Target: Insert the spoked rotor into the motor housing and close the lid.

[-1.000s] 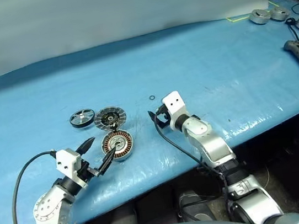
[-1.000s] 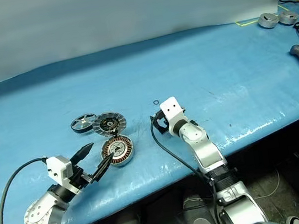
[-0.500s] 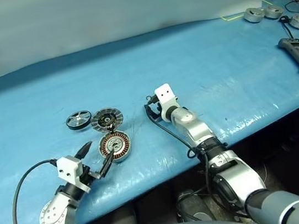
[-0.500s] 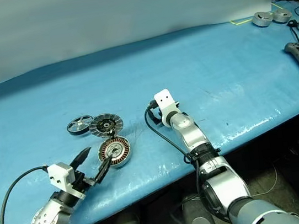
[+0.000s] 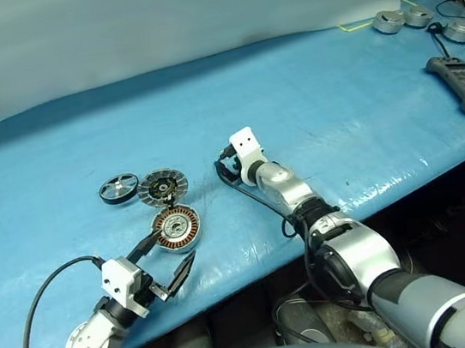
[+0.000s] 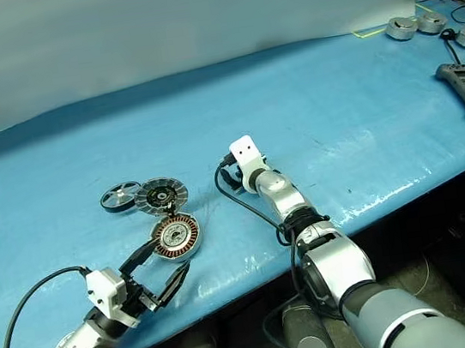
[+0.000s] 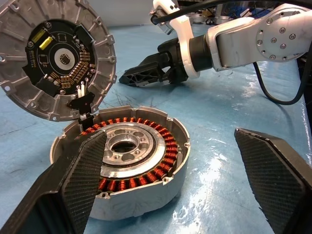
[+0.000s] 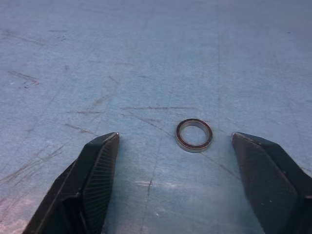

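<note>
Right gripper (image 8: 170, 185) reached forward, open around small ring (image 8: 194, 134); left gripper (image 5: 165, 264) open, empty, still at housing (image 5: 176, 228). Rotor (image 5: 118, 188) untouched.

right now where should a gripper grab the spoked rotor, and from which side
By its black outer ring, jaws across the full width, coming from above. The spoked rotor lies flat on the blue table, right up against the lid beside it, so only the rim edges clear of the lid look reachable; the thin spokes probably give poorer purchase.
</note>
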Tool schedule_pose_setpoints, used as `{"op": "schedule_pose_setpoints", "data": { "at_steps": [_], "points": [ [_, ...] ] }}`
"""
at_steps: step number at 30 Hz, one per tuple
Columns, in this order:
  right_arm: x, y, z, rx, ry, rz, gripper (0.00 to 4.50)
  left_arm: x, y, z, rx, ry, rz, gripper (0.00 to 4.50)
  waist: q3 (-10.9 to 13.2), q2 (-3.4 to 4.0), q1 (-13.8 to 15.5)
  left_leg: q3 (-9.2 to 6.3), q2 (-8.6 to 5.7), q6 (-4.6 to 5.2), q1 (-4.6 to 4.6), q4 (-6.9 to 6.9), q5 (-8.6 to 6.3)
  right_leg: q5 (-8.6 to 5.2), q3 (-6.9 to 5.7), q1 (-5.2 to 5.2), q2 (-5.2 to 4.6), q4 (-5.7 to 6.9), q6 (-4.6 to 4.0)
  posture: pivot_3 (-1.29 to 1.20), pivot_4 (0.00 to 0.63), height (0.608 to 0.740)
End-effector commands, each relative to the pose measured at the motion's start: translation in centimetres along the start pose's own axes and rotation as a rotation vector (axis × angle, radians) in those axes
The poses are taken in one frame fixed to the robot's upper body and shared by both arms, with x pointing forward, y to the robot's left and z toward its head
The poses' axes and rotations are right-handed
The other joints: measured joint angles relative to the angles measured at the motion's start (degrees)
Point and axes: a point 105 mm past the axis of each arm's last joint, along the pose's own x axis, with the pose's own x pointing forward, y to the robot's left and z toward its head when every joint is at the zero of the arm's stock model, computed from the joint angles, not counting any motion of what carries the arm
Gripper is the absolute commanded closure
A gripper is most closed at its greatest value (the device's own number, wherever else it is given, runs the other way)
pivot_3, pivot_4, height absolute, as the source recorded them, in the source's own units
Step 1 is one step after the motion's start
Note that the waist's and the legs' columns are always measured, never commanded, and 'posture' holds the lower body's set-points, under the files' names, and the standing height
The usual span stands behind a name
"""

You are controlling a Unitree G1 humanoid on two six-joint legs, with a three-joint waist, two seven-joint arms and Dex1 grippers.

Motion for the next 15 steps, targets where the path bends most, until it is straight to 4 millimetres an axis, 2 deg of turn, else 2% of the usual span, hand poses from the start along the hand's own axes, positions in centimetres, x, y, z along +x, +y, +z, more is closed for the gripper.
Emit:
{"op": "schedule_pose_setpoints", "data": {
  "at_steps": [1, 8, 15],
  "points": [
    [0.0, -0.1, -1.2, -0.023, 0.05, -0.012, 1.57, 0.0, -0.2, 0.1, 0.031, -0.017, 0.009, 0.0, 0.0, 0.03, 0.0, 0.0, 0.0, 0.0, 0.02, 0.0, 0.0, 0.0, 0.0, 0.02, 0.0, 0.0, 0.0, 0.0, 0.15, 0.74],
    [-0.2, -0.6, -2.0, -0.024, 0.063, -0.034, 3.79, 0.2, -0.8, -0.3, 0.003, -0.027, 0.009, 0.0, -0.1, 0.16, 0.3, 0.0, -0.02, 0.0, 0.05, 0.02, 0.0, 0.0, 0.02, 0.06, -0.01, -0.01, 0.01, 0.0, 0.15, 0.74],
    [-0.8, -1.0, -3.5, 0.006, 0.083, -0.059, 3.79, 0.4, -0.7, -0.2, 0.007, -0.036, 0.001, 0.0, -0.2, 0.25, 0.6, -0.01, -0.02, 0.0, 0.05, 0.02, 0.0, -0.01, 0.01, 0.06, -0.01, -0.01, 0.01, 0.0, 0.15, 0.74]
  ]
}}
